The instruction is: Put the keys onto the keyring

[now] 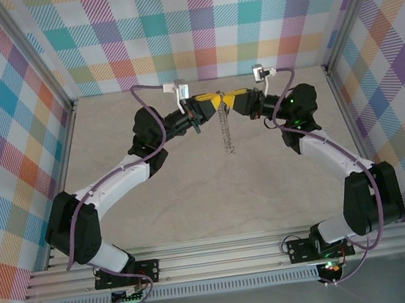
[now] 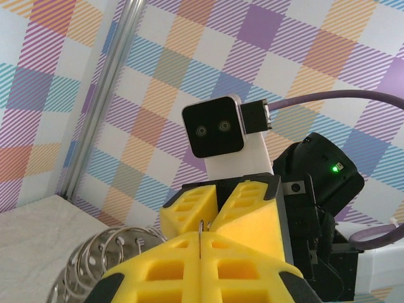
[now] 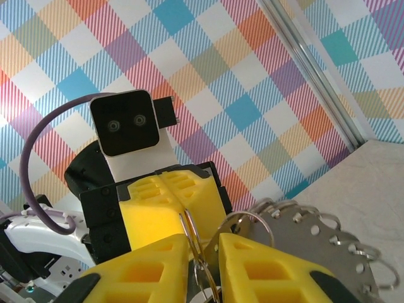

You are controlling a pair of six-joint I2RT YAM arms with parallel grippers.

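Both grippers meet tip to tip above the middle of the table. My left gripper (image 1: 210, 105) (image 2: 201, 237) is shut on the thin silvery wire of the keyring (image 2: 201, 225). My right gripper (image 1: 235, 102) (image 3: 203, 245) faces it, its yellow fingers (image 3: 265, 262) a narrow gap apart with the keyring's wire (image 3: 191, 228) standing in that gap. A flat metal plate with holes hangs edge-on below the grippers (image 1: 226, 130), fringed with silvery wire rings (image 3: 319, 243) (image 2: 104, 252). The keys are hidden; a small silvery loop (image 3: 201, 273) sits low between the right fingers, and I cannot tell what it belongs to.
Pale marbled tabletop (image 1: 193, 197) lies open under and in front of the grippers. Checked walls with metal corner posts (image 1: 46, 82) close in the back and sides. Purple cables (image 1: 147, 92) loop off both wrists.
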